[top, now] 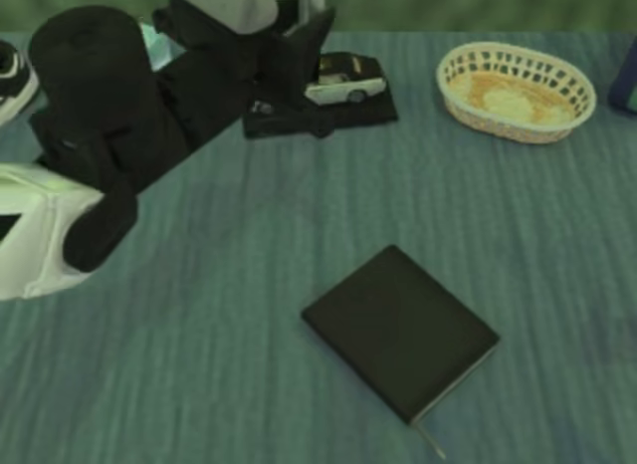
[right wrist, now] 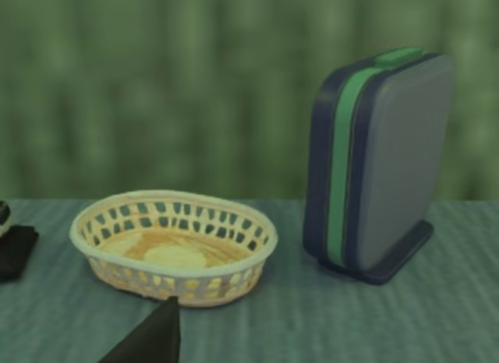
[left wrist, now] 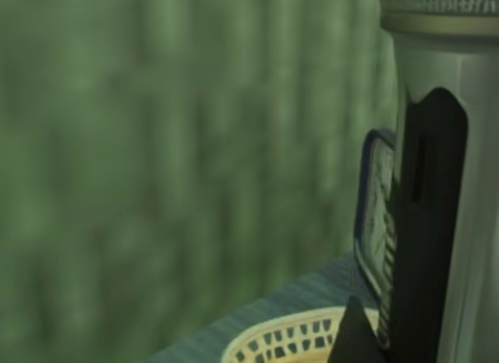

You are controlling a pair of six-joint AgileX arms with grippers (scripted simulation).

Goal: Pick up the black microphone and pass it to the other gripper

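The black microphone [left wrist: 468, 223] fills the left wrist view close up: a pale grey shaft with a black panel and a silver mesh head at its top. It stands upright in the air in front of the green wall. In the top view the microphone [top: 311, 4] shows as a thin grey stick at the far edge, above the toy car. My left gripper [left wrist: 382, 336] is shut on it, with one black fingertip [left wrist: 355, 336] against it. My right gripper [right wrist: 234, 343] is out of the top view. It hangs open and empty low over the table, one wedge finger [right wrist: 156, 340] showing.
A cream wicker basket [top: 518, 91] stands at the back right, beside an upright blue and green box [right wrist: 374, 168]. A flat black notebook [top: 398, 330] lies mid-table. A white toy car [top: 343, 81] sits on a black pad [top: 318, 116]. A black and white shoe [top: 10, 76] is at the far left.
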